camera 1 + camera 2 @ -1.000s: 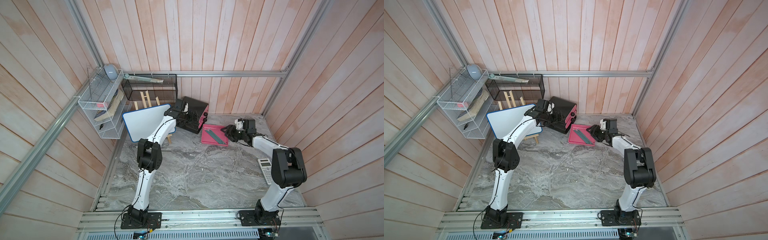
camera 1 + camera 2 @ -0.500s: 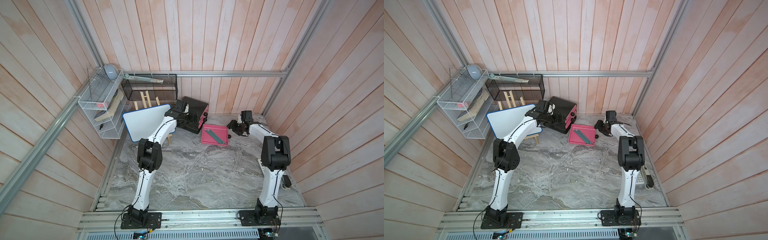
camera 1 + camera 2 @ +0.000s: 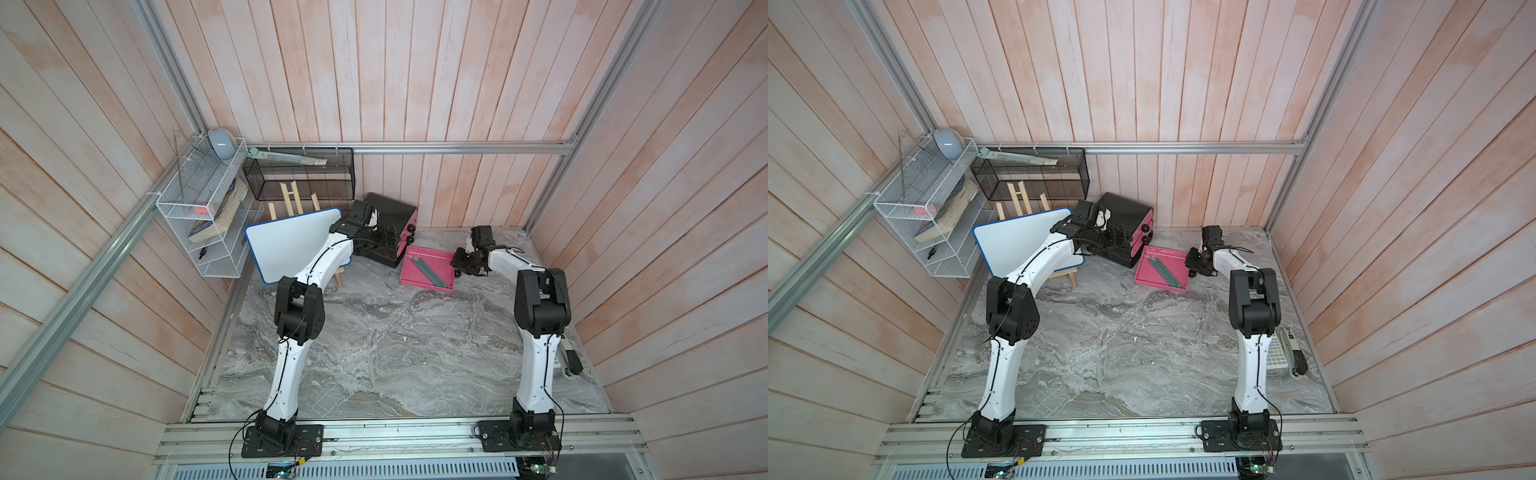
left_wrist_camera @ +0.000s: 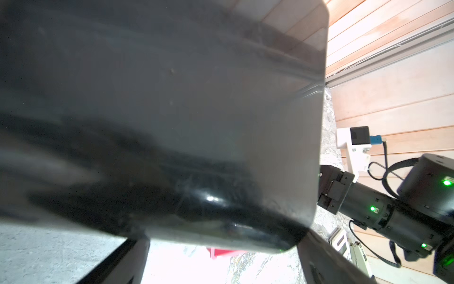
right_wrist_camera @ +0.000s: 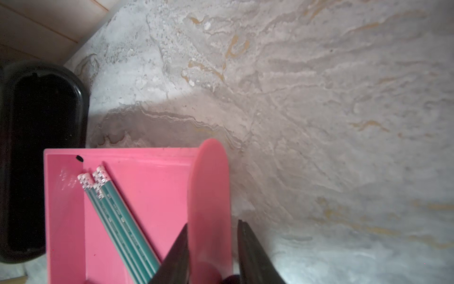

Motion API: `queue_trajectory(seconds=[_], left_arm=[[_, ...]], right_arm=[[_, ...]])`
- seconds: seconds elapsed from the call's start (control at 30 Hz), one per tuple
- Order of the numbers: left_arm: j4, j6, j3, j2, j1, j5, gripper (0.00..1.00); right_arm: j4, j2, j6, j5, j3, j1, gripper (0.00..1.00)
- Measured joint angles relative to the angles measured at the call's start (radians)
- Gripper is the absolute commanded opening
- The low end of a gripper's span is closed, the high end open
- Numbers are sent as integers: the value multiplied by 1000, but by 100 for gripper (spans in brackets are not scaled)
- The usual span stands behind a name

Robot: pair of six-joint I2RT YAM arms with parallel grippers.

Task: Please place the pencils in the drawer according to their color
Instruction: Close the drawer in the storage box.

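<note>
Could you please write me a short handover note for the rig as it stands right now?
Left gripper: jaws wide apart against the rounded black cabinet.
Right gripper: jaws straddling the front of the pink drawer tray; firm grip unclear.
Tray sits out on the grey marble table beside the cabinet, holding teal-green pencils.
Done: teal pencils sorted into it.
To do: probably slide tray back in; black and yellow pencils not in view; two shut drawers hide their contents.

Marble tabletop (image 3: 374,353) centre open; whiteboard (image 3: 291,245), cabinet (image 3: 395,210), pink drawer tray (image 3: 440,259) crowd back; calculator (image 3: 1276,353) near right wall.
</note>
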Motion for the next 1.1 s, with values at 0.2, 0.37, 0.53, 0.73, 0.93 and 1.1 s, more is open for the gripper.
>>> queue_trajectory(seconds=[0.2,0.37,0.53,0.73,0.93,1.1], left_arm=[[13,0,-21,0,-1,5,100],[17,0,-29,0,-1,6,100],[23,0,-29,0,-1,6,100],[29,0,-29,0,-1,10,100],[35,0,-29,0,-1,18,100],[40,0,-29,0,-2,27,100]], right_arm=[[1,0,2,13,-3,-10,1],[23,-13,18,-1,-34,-32,0],[27,-45,24,1,-78,-57,0],[8,-71,22,28,-99,-74,0],[-44,-101,-1,89,-88,-76,0],[-109,-102,-19,150,-33,-76,0]])
